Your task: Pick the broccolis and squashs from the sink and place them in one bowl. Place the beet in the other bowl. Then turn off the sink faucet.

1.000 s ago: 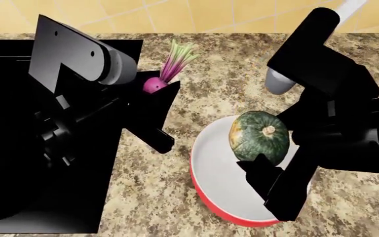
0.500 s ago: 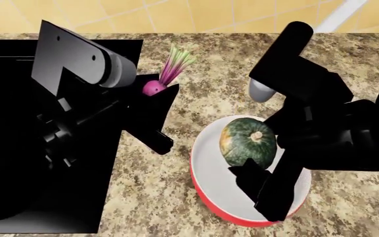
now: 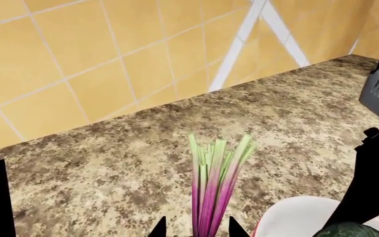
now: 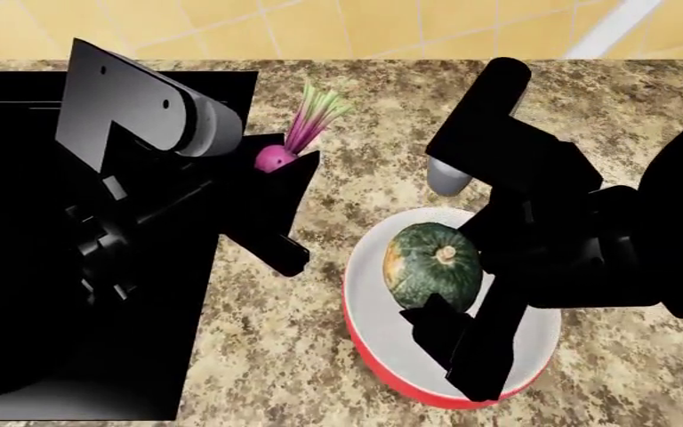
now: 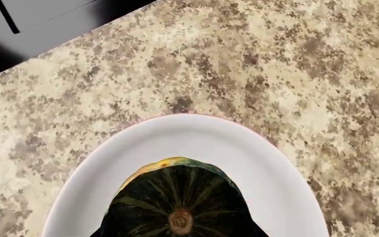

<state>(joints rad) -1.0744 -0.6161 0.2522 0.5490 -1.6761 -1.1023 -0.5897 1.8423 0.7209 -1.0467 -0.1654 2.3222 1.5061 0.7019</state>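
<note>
1. Speckled brown-and-tan stone makes up the counter (image 4: 306,356), which runs back to a wall of yellow tiles (image 3: 57,54).
2. At the left of the head view lies the sink (image 4: 10,267), a glossy black basin; its inside is too dark to tell what it holds.
3. Right of the sink, on the counter, stands a bowl (image 4: 372,351) with a white inside and a red outer wall.
4. The squash (image 4: 433,265), dark green, ribbed, with a tan stem scar facing up, sits over the far part of that bowl's white inside; the right wrist view shows a yellow patch on its skin (image 5: 176,202).
5. The right gripper (image 4: 454,311) reaches over the bowl with its black fingers on either side of the squash, closed against it; whether the squash rests on the bowl or hangs above it cannot be told.
6. The beet (image 4: 275,157), a magenta bulb with pale green and pink stalks pointing to the far right, is held above the counter just right of the sink's edge.
7. The left gripper (image 4: 273,178) is clamped on the beet; in the left wrist view two black fingertips (image 3: 158,228) flank the stalks (image 3: 212,187).
8. The beet is well apart from the bowl with the squash, to its far left.
</note>
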